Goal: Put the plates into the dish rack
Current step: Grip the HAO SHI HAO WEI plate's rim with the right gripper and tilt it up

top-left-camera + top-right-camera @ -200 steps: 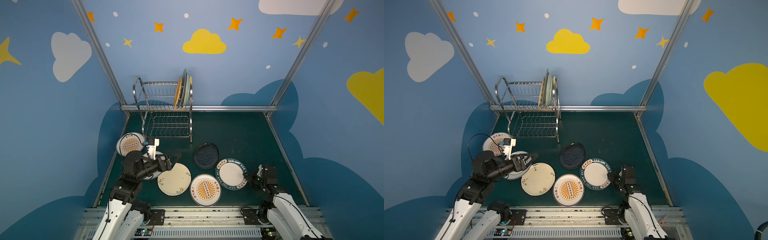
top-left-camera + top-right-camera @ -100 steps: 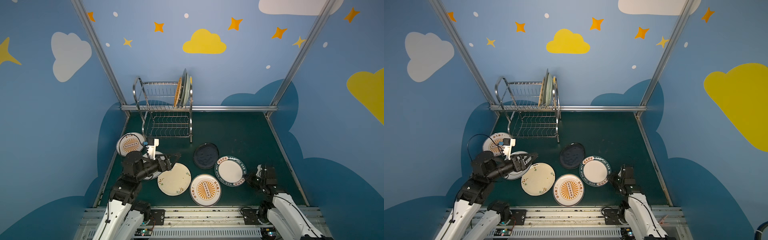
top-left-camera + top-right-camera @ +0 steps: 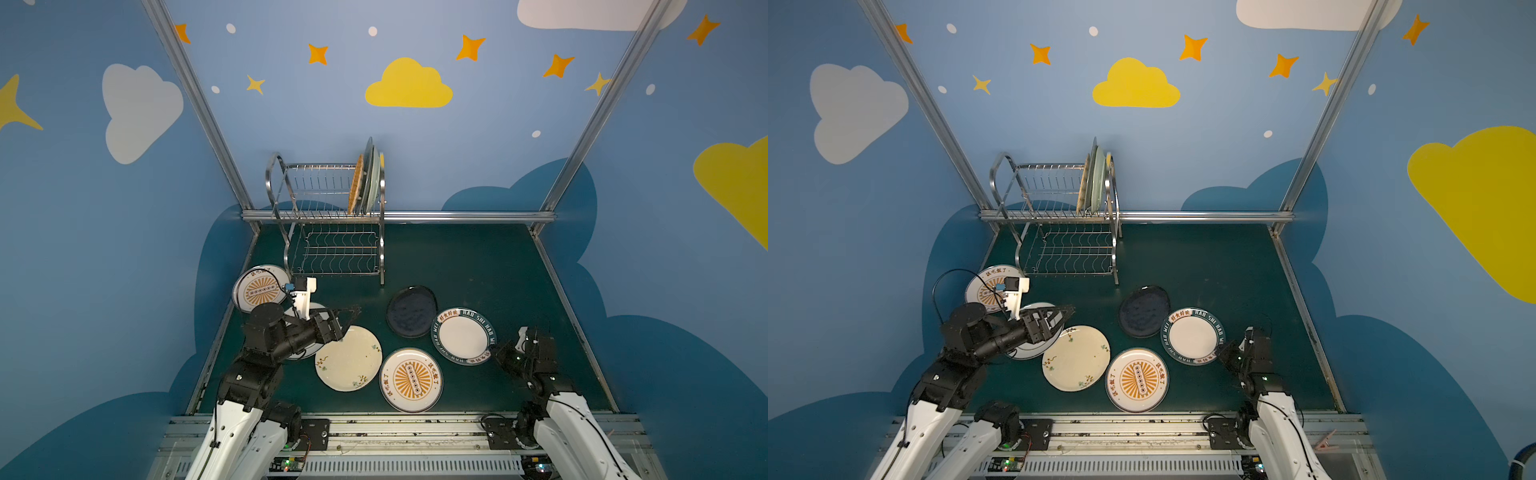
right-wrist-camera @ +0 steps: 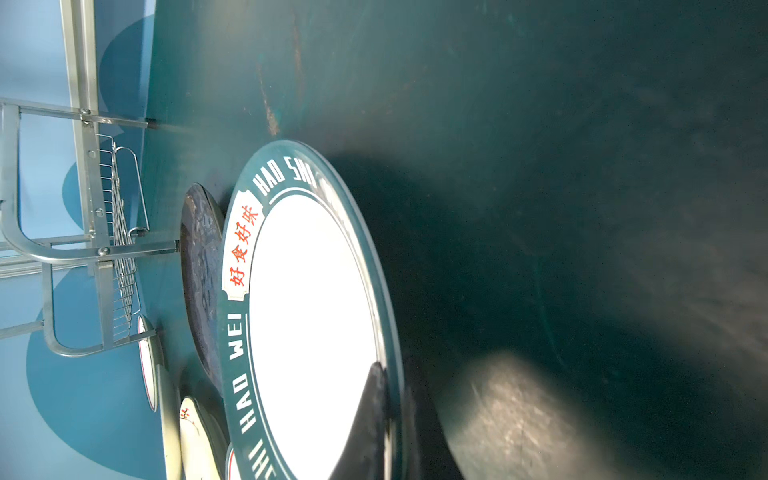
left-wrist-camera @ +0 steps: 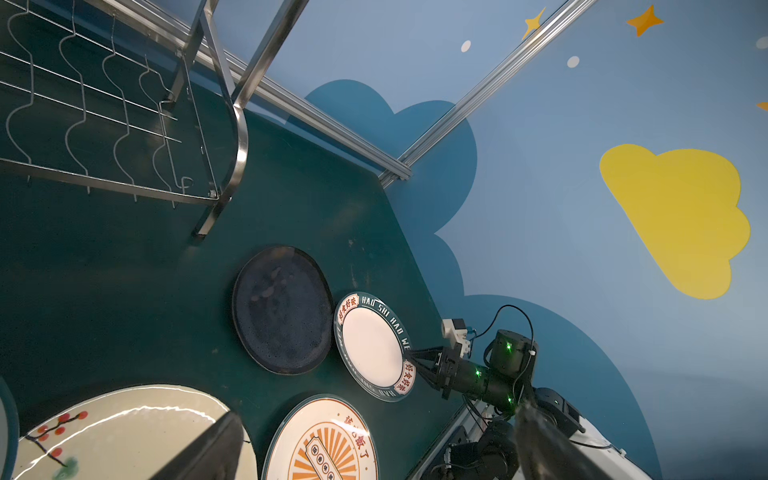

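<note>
Steel dish rack [image 3: 332,232] at back, 3 plates [image 3: 365,183] upright in upper tier; 6 lie in front, incl. teal-rimmed plate [image 3: 463,336].

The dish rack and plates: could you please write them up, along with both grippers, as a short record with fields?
rack: shiny steel wire two-tier dish rack at the dark green table's back edge
in rack: three plates on edge at the upper tier's right end, yellow woven-look plate leftmost
on table: two orange-sunburst white plates, cream floral plate, black plate, teal-rimmed white plate, white plate partly hidden by left gripper
right gripper: shut on the teal-rimmed white plate's rim
left gripper: open, empty
</note>
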`<control>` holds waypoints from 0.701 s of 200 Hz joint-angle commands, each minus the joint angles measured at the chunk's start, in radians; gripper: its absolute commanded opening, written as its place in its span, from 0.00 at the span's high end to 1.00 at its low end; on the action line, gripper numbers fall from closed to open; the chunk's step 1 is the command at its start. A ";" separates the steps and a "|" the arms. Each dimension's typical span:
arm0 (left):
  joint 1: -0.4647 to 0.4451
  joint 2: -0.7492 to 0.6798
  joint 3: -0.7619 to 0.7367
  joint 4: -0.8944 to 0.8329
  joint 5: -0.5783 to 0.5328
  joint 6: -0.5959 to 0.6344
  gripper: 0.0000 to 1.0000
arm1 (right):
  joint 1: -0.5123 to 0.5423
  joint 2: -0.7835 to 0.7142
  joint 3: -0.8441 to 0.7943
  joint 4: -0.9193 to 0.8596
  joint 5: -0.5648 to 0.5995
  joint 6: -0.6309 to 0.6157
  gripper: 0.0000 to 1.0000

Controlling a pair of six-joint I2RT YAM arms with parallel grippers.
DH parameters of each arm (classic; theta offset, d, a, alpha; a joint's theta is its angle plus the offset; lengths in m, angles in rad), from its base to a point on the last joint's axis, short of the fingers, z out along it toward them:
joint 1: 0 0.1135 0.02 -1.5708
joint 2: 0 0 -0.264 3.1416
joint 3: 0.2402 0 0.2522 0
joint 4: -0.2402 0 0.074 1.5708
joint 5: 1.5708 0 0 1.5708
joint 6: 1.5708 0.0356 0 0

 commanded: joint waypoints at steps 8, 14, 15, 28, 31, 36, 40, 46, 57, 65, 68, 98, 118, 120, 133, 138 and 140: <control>0.004 -0.009 -0.010 -0.015 -0.011 0.013 0.00 | 0.001 0.007 0.024 -0.050 0.007 -0.014 1.00; 0.006 -0.008 -0.010 -0.014 -0.012 0.013 0.00 | 0.001 0.008 0.028 -0.046 0.006 -0.014 1.00; 0.007 -0.007 -0.011 -0.014 -0.012 0.014 0.00 | 0.001 0.010 0.030 -0.045 0.004 -0.014 1.00; 0.008 -0.008 -0.010 -0.014 -0.014 0.013 0.00 | 0.001 0.016 0.041 -0.040 -0.001 -0.011 1.00; 0.009 -0.008 -0.010 -0.015 -0.014 0.013 0.00 | 0.001 0.017 0.044 -0.039 -0.003 -0.010 1.00; 0.009 -0.008 -0.012 -0.016 -0.016 0.014 0.00 | 0.002 0.019 0.047 -0.037 -0.006 -0.010 1.00; 0.010 -0.008 -0.013 -0.016 -0.017 0.013 0.00 | 0.002 0.021 0.052 -0.036 -0.008 -0.009 1.00; 0.011 -0.007 -0.012 -0.016 -0.018 0.013 0.00 | 0.002 0.023 0.055 -0.034 -0.012 -0.008 1.00; 0.015 -0.007 -0.012 -0.018 -0.020 0.013 0.00 | 0.002 0.024 0.064 -0.031 -0.018 -0.008 1.00; 0.017 -0.005 -0.011 -0.016 -0.023 0.013 0.00 | 0.001 0.022 0.073 -0.031 -0.020 -0.008 1.00; 0.017 -0.005 -0.012 -0.017 -0.024 0.013 0.00 | 0.001 0.022 0.076 -0.031 -0.021 -0.008 1.00; 0.024 0.001 -0.014 -0.019 -0.032 0.012 0.00 | -0.002 0.012 0.115 -0.037 -0.015 -0.020 1.00; 0.025 0.004 -0.016 -0.019 -0.035 0.012 0.00 | -0.004 0.015 0.148 -0.034 -0.019 -0.027 1.00; 0.025 0.005 -0.015 -0.019 -0.037 0.013 0.00 | -0.005 0.016 0.150 -0.034 -0.020 -0.029 1.00; 0.028 0.004 -0.015 -0.020 -0.043 0.012 0.00 | -0.006 0.029 0.175 -0.023 -0.033 -0.039 1.00; 0.028 0.004 -0.015 -0.022 -0.046 0.013 0.00 | -0.006 0.037 0.187 -0.022 -0.039 -0.042 1.00; 0.029 0.005 -0.016 -0.022 -0.047 0.013 0.00 | -0.007 0.040 0.192 -0.023 -0.040 -0.045 1.00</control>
